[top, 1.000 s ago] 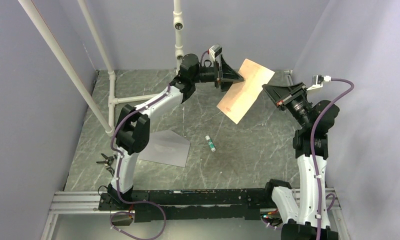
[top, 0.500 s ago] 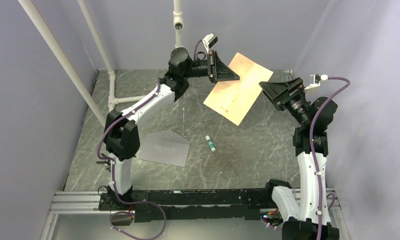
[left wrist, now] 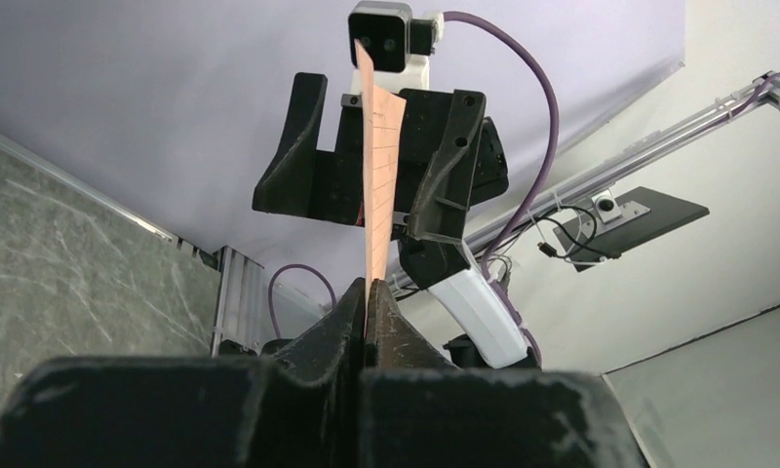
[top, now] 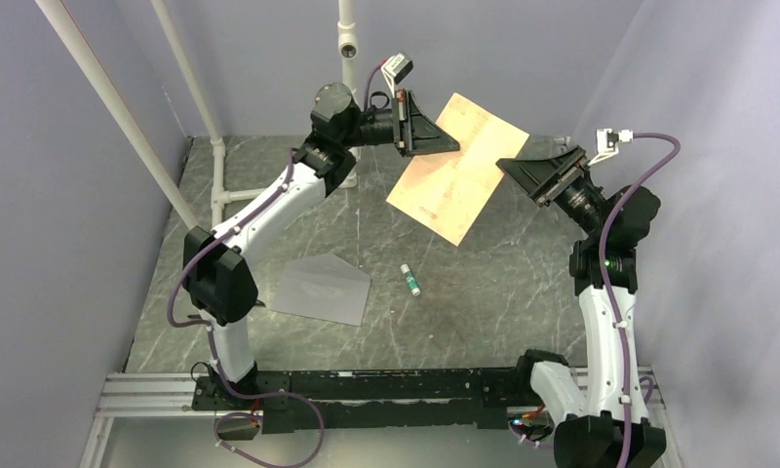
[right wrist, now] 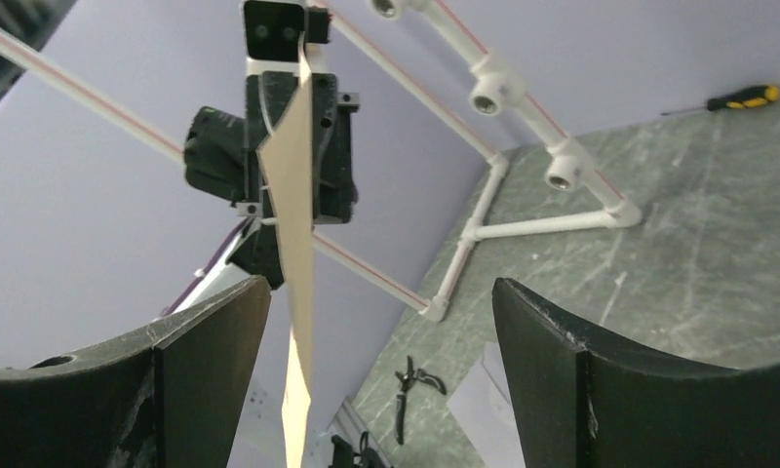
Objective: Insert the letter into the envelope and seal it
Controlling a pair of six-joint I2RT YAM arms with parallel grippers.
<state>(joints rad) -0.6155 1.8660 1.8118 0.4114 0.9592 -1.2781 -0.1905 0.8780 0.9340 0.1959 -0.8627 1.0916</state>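
Observation:
The letter point(top: 451, 175), a tan-orange sheet, hangs in the air above the back of the table. My left gripper point(top: 456, 147) is shut on its upper left edge; in the left wrist view the sheet point(left wrist: 380, 185) rises edge-on from the pinched fingertips point(left wrist: 355, 297). My right gripper point(top: 503, 164) is open at the sheet's right edge. In the right wrist view the letter point(right wrist: 294, 214) runs between the wide jaws point(right wrist: 381, 288), close to the left finger. The grey envelope point(top: 321, 289) lies flat on the table, flap open.
A glue stick point(top: 410, 280) lies right of the envelope. A white pipe frame point(top: 216, 190) stands at the back left. Black pliers point(right wrist: 409, 385) lie near the table's left edge. A screwdriver point(right wrist: 743, 97) lies at the far edge. Purple walls enclose the table.
My right gripper has opened and let go of the letter. My left gripper has shut on it and carried it slightly left.

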